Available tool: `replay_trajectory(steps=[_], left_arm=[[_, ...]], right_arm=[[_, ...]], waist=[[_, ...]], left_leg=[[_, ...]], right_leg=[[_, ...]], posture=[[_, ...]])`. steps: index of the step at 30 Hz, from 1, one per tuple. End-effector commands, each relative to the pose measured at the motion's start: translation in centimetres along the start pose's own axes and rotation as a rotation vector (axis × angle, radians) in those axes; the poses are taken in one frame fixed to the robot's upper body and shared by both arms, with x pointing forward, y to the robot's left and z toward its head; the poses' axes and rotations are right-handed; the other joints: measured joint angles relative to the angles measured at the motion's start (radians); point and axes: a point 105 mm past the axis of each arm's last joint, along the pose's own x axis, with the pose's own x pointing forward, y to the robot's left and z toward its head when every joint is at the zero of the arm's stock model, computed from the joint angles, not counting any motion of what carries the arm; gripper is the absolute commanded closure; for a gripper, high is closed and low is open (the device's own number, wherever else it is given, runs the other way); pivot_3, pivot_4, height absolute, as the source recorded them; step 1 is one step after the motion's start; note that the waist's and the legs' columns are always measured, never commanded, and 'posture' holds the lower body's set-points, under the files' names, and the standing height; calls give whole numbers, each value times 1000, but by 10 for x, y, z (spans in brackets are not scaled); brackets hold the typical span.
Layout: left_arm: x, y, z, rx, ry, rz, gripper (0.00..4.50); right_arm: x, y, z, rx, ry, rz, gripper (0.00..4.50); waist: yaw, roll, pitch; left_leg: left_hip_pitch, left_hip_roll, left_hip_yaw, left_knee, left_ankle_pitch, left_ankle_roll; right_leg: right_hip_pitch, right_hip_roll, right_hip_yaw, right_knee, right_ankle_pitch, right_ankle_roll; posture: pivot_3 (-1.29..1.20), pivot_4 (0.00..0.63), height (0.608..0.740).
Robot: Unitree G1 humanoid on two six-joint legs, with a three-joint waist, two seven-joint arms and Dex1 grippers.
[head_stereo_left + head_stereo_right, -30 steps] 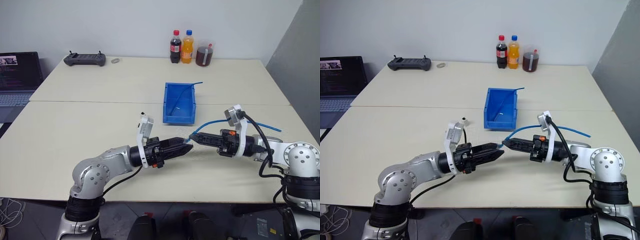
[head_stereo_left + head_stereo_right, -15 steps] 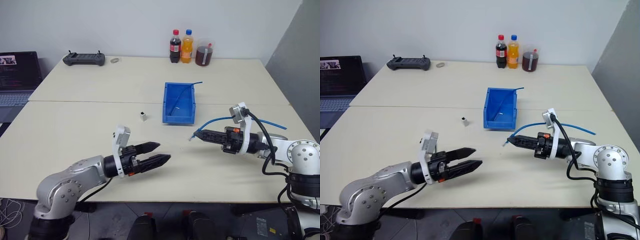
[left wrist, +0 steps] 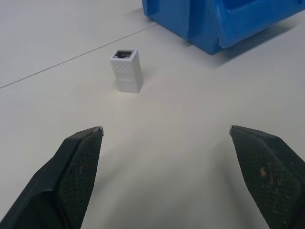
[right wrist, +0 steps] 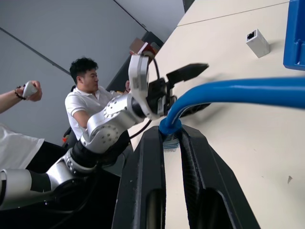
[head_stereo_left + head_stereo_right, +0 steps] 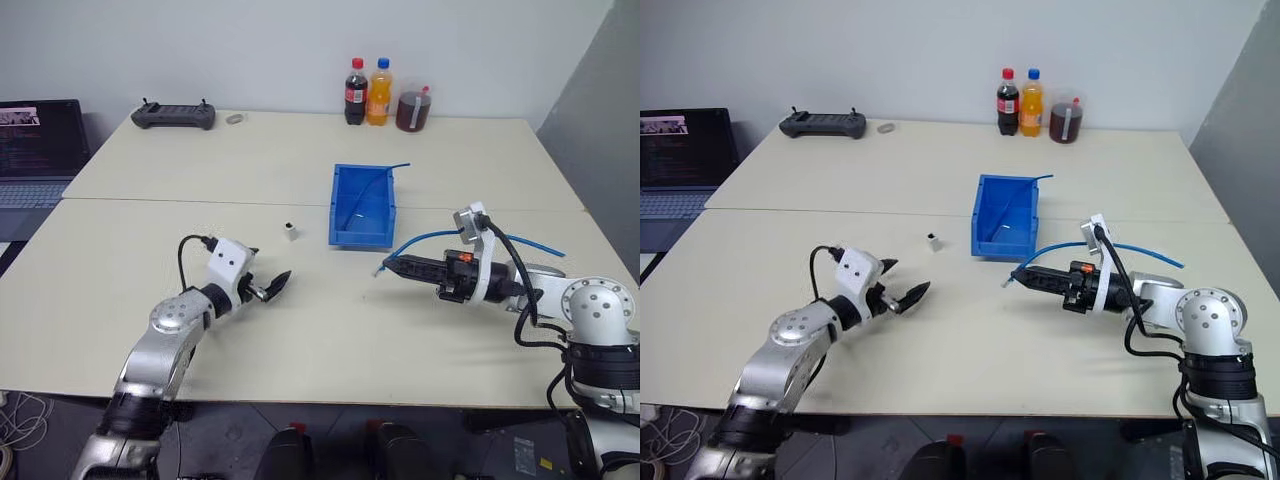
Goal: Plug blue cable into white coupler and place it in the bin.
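Our left gripper [image 5: 272,288] was wide open, holding nothing | white coupler [image 5: 289,232] stood on the table, left of the bin [image 5: 362,205] | our right gripper [image 5: 393,267] pinched the blue cable [image 5: 425,240].

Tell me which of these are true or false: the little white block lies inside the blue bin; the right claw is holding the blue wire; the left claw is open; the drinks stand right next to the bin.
1. The white coupler lies inside the bin. False: it stands on the table, beside the bin.
2. The right gripper holds the blue cable. True: it is closed on the cable near its plug end.
3. The left gripper is open. True: it holds nothing.
4. The bottles stand right next to the bin. False: they stand apart, at the table's far edge.
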Motion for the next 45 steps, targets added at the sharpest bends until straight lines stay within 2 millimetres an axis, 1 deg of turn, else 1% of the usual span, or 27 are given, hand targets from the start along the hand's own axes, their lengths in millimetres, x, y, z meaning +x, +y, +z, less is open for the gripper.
replay_trajectory(steps=[1,5,8,12,15,19,26,27,32,36,43,45], left_arm=[[7,21,-2,36,11,-43,26],[19,37,-4,64,40,-63,26],[30,37,-1,39,44,-112,26],[40,42,3,13,56,-122,26],[47,40,9,-5,60,-147,26],[56,40,14,12,76,-124,26],[65,33,17,6,67,-128,26],[66,33,18,6,65,-123,376],[67,37,20,0,70,-92,1391],[67,43,20,-4,78,-52,2316],[67,50,25,-1,80,-10,3705],[67,51,26,-1,76,-7,3717]], right_arm=[[-2,9,9,-56,-27,19,4297],[-7,9,9,-62,-35,-2,4297],[-10,9,7,-64,-36,-13,4297],[-12,10,6,-70,-37,-24,4297],[-13,10,6,-73,-40,-33,4297],[-13,11,5,-74,-44,-39,4297],[-13,11,5,-78,-54,-50,4297],[-13,11,5,-77,-56,-52,4297],[-14,11,4,-70,-60,-57,4297],[-13,11,3,-67,-65,-59,4297],[-15,10,1,-62,-70,-70,4297],[-15,10,1,-62,-70,-71,4297]], waist=[[-1,0,0],[-4,0,0],[-3,0,0],[-2,0,0],[-2,-1,0],[-2,-1,0],[-1,-1,0],[-1,-1,0],[-1,-1,0],[-2,-1,0],[-1,-1,0],[-1,-1,0]], left_leg=[[0,1,0,0,0,0],[-1,0,0,0,0,0],[-4,0,0,0,0,1],[-7,-1,-1,1,0,1],[-8,-1,-2,1,-1,1],[-12,-1,-2,2,-1,1],[-14,-1,-1,2,-1,1],[-14,-1,-1,2,-1,1],[-14,-1,-1,2,-1,1],[-14,-1,-1,2,-1,1],[-14,-1,-1,2,-1,1],[-14,-1,-1,2,0,1]], right_leg=[[0,0,0,0,0,0],[-1,0,0,0,0,0],[-3,0,-1,0,0,0],[-5,0,-2,-1,0,0],[-6,0,-2,0,0,0],[-10,0,-2,0,1,0],[-12,0,-2,1,1,0],[-12,0,-2,1,1,0],[-12,0,-2,1,1,0],[-12,0,-2,2,1,0],[-13,0,-2,2,1,0],[-13,0,-2,2,1,0]], posture=[[0,150,740],[0,150,740],[0,150,740],[0,150,740],[0,150,740],[0,150,740],[0,150,740],[0,150,740],[0,150,740],[0,150,740],[0,150,740],[0,150,740]])
